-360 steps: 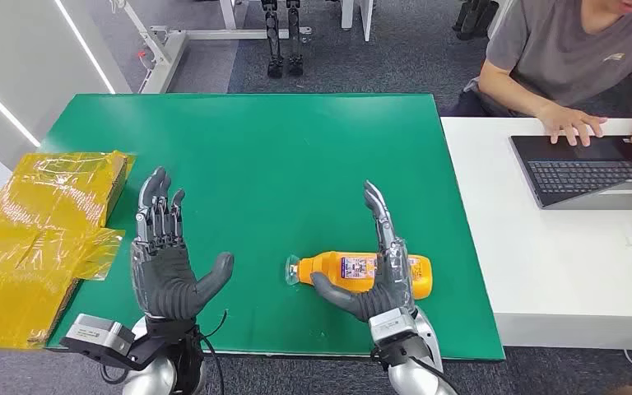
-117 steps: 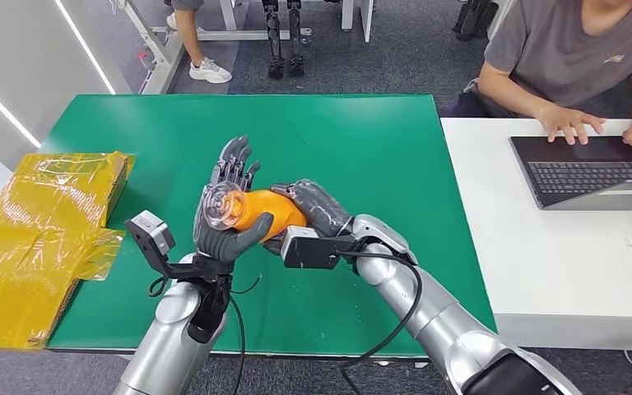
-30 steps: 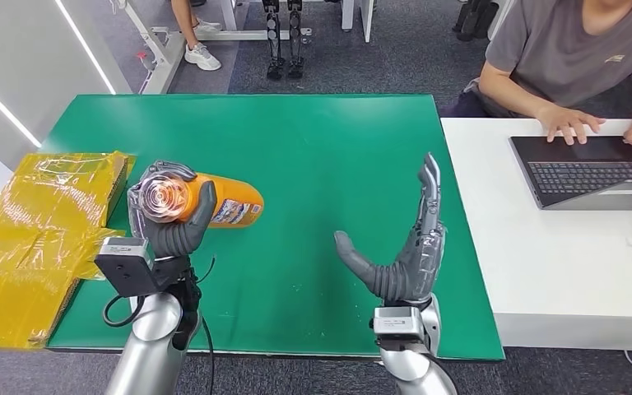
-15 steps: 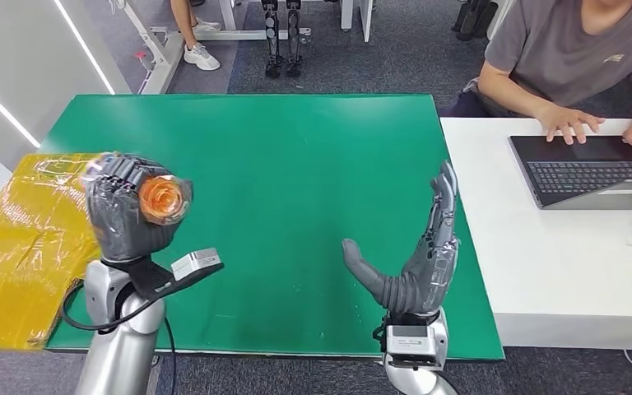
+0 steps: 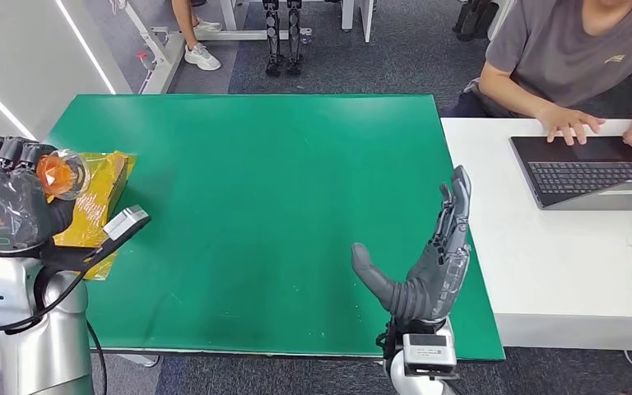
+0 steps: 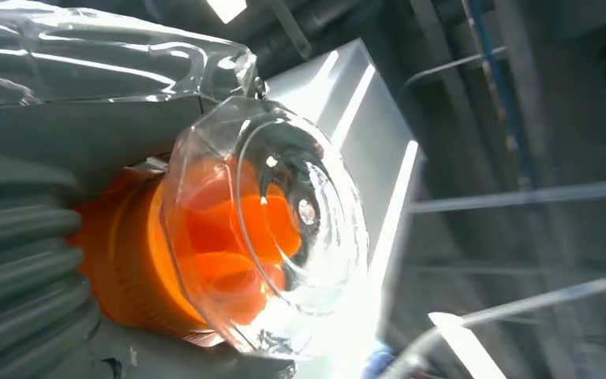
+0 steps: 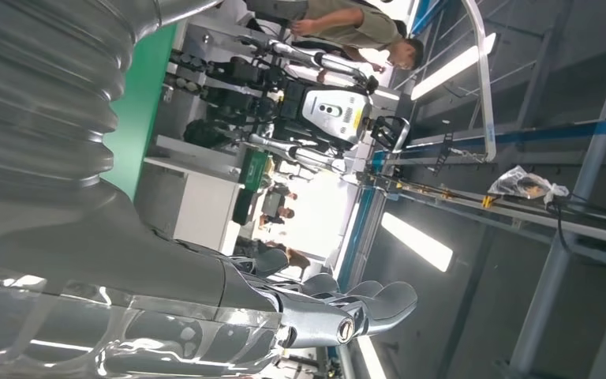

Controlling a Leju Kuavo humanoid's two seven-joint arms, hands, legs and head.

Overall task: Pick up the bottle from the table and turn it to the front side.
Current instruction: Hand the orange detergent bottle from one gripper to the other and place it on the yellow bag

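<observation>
My left hand (image 5: 8, 197) is raised at the far left, above the table's left edge, with its fingers wrapped round the orange bottle (image 5: 56, 174). The bottle's clear cap and orange neck poke out of the fist toward the camera; its body is hidden inside the hand. The left wrist view shows the clear cap (image 6: 272, 229) and orange neck close up against the grey fingers (image 6: 16, 260). My right hand (image 5: 428, 263) stands open, fingers straight up, over the front right part of the green table (image 5: 280, 181), holding nothing. Its fingers (image 7: 339, 308) show extended in the right wrist view.
A yellow wrapped package (image 5: 99, 189) lies on the table's left end, behind my left hand. To the right stands a white desk (image 5: 543, 271) with a laptop (image 5: 592, 169); a seated person (image 5: 576, 58) types on it.
My left hand has carried the bottle further left and up, off toward the table's left edge, turning it so the cap faces the camera. My right hand shifted slightly right, still open.
</observation>
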